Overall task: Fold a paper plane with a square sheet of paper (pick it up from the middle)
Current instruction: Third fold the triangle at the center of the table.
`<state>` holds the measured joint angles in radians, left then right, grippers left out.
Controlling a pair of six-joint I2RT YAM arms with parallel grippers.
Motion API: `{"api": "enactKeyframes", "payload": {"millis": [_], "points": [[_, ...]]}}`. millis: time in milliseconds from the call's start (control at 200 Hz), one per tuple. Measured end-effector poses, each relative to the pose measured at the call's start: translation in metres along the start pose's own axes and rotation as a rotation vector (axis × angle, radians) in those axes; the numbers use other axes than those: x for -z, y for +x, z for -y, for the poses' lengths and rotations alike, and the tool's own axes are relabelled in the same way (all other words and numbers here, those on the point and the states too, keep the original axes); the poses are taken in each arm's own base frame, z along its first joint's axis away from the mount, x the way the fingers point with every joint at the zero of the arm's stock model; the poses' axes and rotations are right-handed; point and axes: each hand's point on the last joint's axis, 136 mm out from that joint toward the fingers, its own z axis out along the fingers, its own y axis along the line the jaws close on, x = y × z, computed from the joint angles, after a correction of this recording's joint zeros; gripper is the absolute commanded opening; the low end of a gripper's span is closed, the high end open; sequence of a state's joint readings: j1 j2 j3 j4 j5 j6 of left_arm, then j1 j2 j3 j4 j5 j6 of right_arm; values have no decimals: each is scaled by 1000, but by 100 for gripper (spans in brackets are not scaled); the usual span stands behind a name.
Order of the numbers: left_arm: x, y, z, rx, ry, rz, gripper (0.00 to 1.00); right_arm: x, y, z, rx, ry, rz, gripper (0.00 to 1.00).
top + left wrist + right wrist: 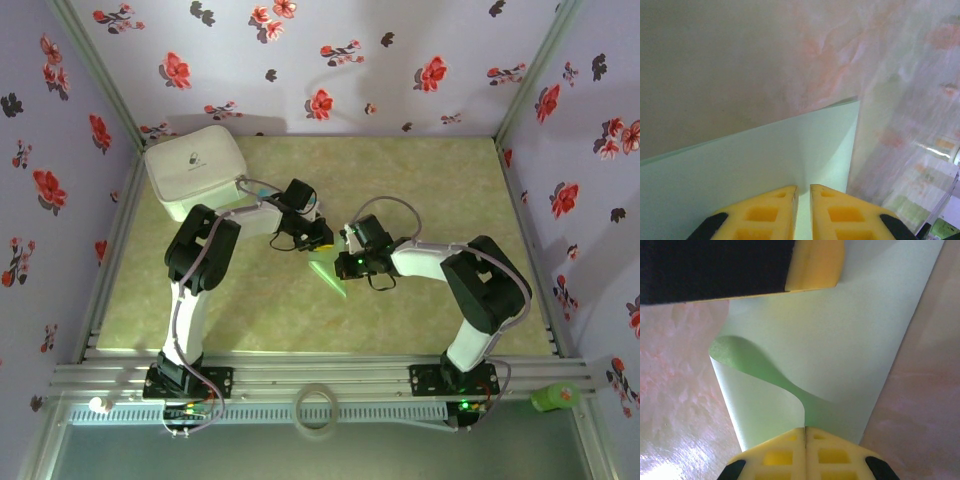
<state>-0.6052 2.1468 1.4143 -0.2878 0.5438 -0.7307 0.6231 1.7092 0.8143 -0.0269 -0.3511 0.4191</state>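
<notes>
The square sheet of paper [328,272] is pale mint green and lies mid-table between both arms, folded over on itself. My right gripper [350,248] pinches a curled-up flap of the paper [850,340]; its yellow jaws [805,429] are shut tight on the flap's edge. My left gripper [316,238] is at the sheet's far side. In the left wrist view its jaws [803,188] stand almost together, with a bend of the paper [765,160] running into the narrow gap. One left fingertip [816,265] lies over the paper in the right wrist view.
A white zipped pouch [195,170] sits at the back left corner of the beige mat [430,180]. A tape ring [315,408] and a green object [555,397] rest on the front rail. Floral walls enclose three sides.
</notes>
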Motion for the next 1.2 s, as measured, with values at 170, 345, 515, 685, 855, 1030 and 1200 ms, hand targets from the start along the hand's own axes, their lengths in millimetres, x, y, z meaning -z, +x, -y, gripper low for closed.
{"api": "enactKeyframes", "payload": {"millis": [170,345,515,685,855,1030,1200], "points": [[0,0,0,-1,0,0,16,0,2,1,-1,1,-1,0],[0,0,0,0,0,0,16,0,3,3,-2,7,-2,0],[0,0,0,0,0,0,16,0,3,3,-2,7,-3,0],[0,0,1,-1,0,0,16,-1,3,3,-2,7,-4,1],[1,0,4,-3,-1,-2,19,-1,3,3,-3,7,-4,0],[3,-3,8,-6,-28,9,27,-1,3,3,-4,7,-5,0],[13,-15,11,-4,-66,71,27,-1,3,3,-4,6,-2,0]]}}
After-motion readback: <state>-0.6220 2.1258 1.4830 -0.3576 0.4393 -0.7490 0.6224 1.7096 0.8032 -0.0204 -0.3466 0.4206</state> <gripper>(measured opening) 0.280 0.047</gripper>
